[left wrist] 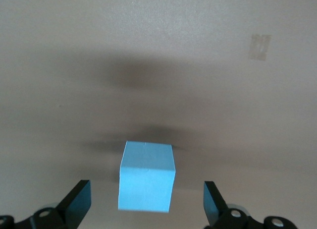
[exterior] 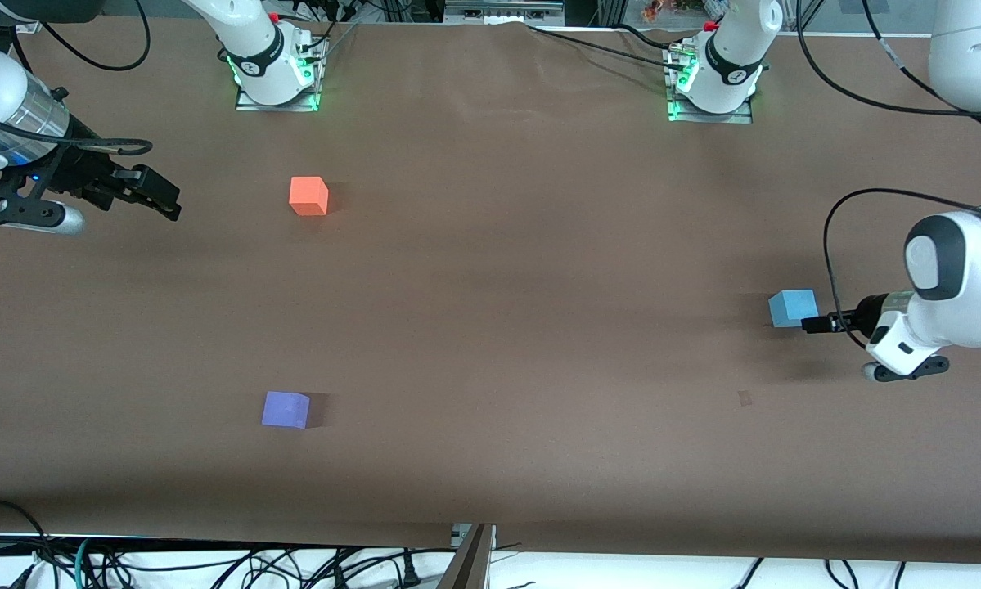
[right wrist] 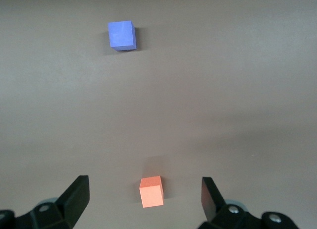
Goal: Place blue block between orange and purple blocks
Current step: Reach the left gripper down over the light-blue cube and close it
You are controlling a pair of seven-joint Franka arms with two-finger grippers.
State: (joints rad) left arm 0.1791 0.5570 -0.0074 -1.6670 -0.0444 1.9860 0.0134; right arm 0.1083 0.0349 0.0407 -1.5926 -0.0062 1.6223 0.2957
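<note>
Low at the right of the front view, the left gripper (exterior: 809, 324) hangs wide open above and to the right of the blue block (exterior: 793, 307) and should drop down and left over it, squeeze its flat sides evenly, while the right gripper (exterior: 159, 196) waits open near the orange block (exterior: 308, 196), with the purple block (exterior: 285, 409) lower.

A robotics lab: two arm bases (exterior: 276, 69) bolted at twelve o'clock on a brown-covered tabletop (exterior: 523, 245), cables (exterior: 212, 564) at six.
</note>
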